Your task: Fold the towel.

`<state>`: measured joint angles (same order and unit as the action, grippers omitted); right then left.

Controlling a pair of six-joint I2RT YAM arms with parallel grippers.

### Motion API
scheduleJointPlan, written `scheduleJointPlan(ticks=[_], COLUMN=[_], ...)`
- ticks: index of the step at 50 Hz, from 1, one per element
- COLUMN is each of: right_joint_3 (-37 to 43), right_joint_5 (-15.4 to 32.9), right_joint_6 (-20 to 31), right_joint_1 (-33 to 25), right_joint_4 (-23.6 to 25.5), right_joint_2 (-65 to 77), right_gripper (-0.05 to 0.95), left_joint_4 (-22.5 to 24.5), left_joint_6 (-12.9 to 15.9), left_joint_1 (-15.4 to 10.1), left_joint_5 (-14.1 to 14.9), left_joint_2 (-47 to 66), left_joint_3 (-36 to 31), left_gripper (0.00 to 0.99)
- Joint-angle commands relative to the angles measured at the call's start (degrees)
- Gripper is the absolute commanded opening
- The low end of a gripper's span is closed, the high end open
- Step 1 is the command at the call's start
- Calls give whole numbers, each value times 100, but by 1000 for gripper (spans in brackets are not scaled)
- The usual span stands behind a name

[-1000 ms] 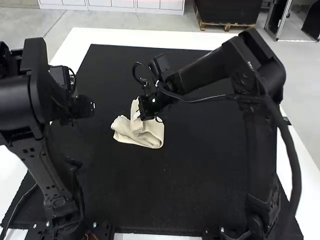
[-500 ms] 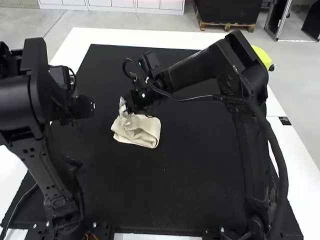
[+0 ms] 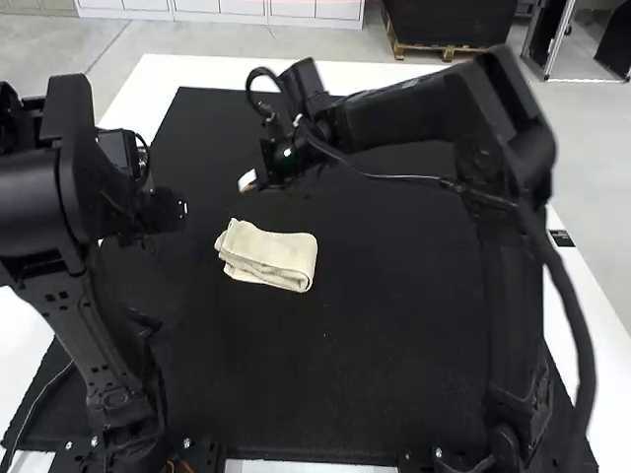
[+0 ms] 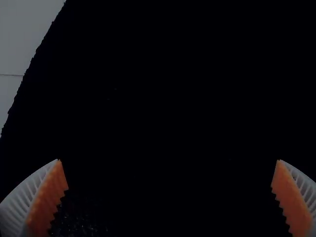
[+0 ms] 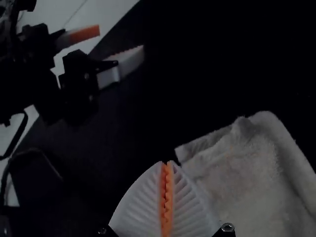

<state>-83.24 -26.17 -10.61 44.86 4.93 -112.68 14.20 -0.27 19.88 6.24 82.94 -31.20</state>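
Observation:
The cream towel (image 3: 271, 258) lies on the black mat in a folded, roughly rectangular strip, its layers stacked along the near edge and uneven at its left end. Above and beyond it, apart from the cloth, is my right gripper (image 3: 246, 181). My left gripper (image 3: 166, 213) hangs over the mat to the left of the towel. In the left wrist view my left gripper (image 4: 169, 161) is wide open over bare mat. The right wrist view has my right gripper (image 5: 167, 164) shut with nothing between its pads, the towel (image 5: 247, 173) lying beyond and beside it.
The black mat (image 3: 394, 325) covers most of the white table (image 3: 394, 75). The left arm stands over the mat's left side, and the right arm reaches across from the right at the back. Cables loop around both arms.
My right gripper has moved off the towel, first leftward, then up and toward the far side. The towel's raised part has dropped and now lies flatter. The left arm has kept still.

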Motion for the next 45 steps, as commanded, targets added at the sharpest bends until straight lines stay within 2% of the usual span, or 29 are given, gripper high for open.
scheduleJointPlan(ticks=[1,10,18,30,45], right_joint_3=[634,1574,1970,1926,1680], right_joint_5=[-125,-134,-134,-134,-125], right_joint_6=[279,261,112,15,-108], right_joint_1=[-144,-153,-144,-118,-127], right_joint_4=[-159,-1064,-1811,-2409,-2901], right_joint_2=[212,185,-43,-465,-1010], right_gripper=[-26,-26,-26,-26,-26], left_joint_4=[75,57,83,162,268], left_joint_6=[27,36,27,-8,-8], left_joint_1=[16,51,51,51,51], left_joint_5=[53,62,70,70,70], left_joint_2=[-146,-146,-146,-146,-146], left_joint_3=[88,88,79,79,70], left_gripper=[969,969,969,969,969])
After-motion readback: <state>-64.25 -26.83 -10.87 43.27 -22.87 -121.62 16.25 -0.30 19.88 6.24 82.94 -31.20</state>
